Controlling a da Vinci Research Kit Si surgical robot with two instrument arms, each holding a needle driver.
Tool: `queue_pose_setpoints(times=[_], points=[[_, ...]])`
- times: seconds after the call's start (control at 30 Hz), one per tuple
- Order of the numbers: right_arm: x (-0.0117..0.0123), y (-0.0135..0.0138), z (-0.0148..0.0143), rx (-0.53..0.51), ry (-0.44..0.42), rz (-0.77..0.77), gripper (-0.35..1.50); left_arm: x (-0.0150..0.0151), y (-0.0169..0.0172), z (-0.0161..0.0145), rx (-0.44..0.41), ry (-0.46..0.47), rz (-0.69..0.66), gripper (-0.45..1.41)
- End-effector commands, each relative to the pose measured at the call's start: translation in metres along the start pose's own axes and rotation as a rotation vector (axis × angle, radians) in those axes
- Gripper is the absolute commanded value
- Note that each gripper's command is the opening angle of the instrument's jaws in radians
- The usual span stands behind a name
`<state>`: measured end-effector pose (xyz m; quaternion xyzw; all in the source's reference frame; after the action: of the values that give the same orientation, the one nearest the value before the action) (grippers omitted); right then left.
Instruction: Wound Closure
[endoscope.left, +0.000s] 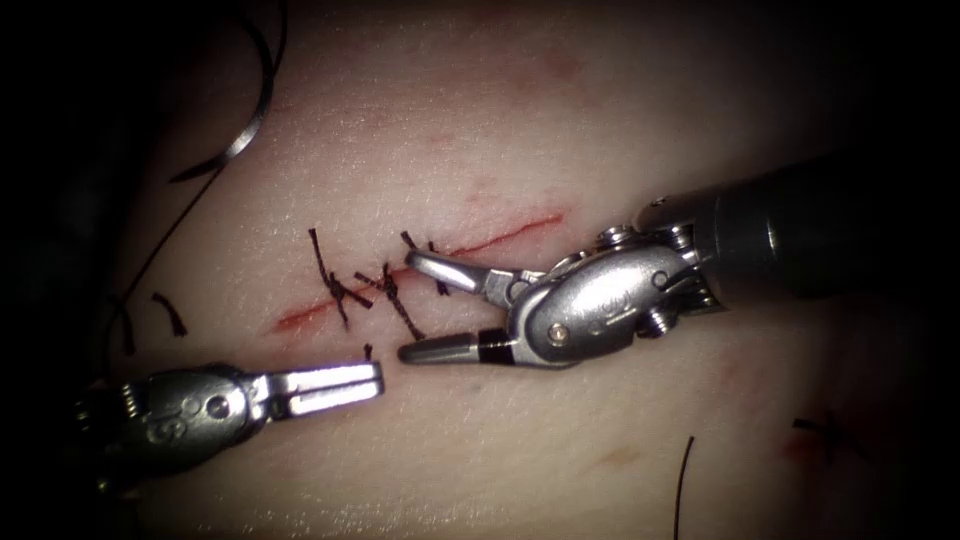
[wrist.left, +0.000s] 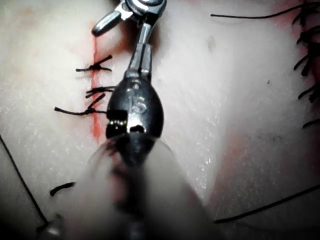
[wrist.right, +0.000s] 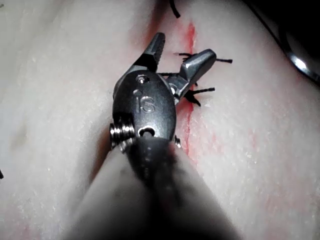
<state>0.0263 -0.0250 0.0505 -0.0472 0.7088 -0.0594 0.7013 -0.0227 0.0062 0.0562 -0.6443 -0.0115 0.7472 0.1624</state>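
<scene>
"IS" is stamped on each tool's polished steel body. The right gripper (endoscope.left: 410, 306) is spread wide and empty, straddling the stitched cut (endoscope.left: 420, 275) in the pale, glistening tissue (endoscope.left: 520, 120); the left gripper (endoscope.left: 375, 380) is closed on nothing, just below the cut. The curved needle (endoscope.left: 250, 120) lies loose on the tissue, well up-left of the cut, with thread (endoscope.left: 165, 235) trailing.

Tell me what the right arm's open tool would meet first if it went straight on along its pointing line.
Probably the knotted stitches on the cut; the right tool has open, empty jaws pointing left at them. Depth is unclear. The left tool is shut, empty.
</scene>
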Motion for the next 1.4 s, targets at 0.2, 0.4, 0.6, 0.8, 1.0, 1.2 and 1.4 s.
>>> queue_pose_setpoints(times=[0.2,0.4,0.6,0.8,1.0,1.2,1.4], points=[[0.0007,-0.0001,-0.0057,-0.045,-0.006,0.03,1.38,-0.0024,0.0031,-0.0012,0.012,-0.028,0.038,-0.45],[0.0014,-0.0003,-0.0108,-0.086,-0.013,0.049,1.35,-0.0047,0.0051,-0.0017,0.003,-0.056,0.041,-0.45],[0.0016,-0.001,-0.0138,-0.111,-0.03,0.052,1.35,-0.0091,0.005,-0.0014,0.015,-0.123,0.043,-0.45],[0.0016,-0.0015,-0.0138,-0.111,-0.031,0.047,1.35,-0.0137,0.004,-0.002,0.036,-0.211,0.045,-0.21],[0.0016,-0.0017,-0.0136,-0.112,-0.032,0.045,1.35,-0.0159,0.0024,-0.0048,0.085,-0.293,0.022,0.26],[0.0017,-0.0018,-0.0138,-0.124,-0.054,0.046,1.35,-0.0153,0.0015,-0.0076,0.201,-0.402,0.014,0.39],[0.0016,-0.0019,-0.0141,-0.143,-0.13,0.092,1.4,-0.014,0.0027,-0.0091,0.21,-0.447,-0.004,0.54]])
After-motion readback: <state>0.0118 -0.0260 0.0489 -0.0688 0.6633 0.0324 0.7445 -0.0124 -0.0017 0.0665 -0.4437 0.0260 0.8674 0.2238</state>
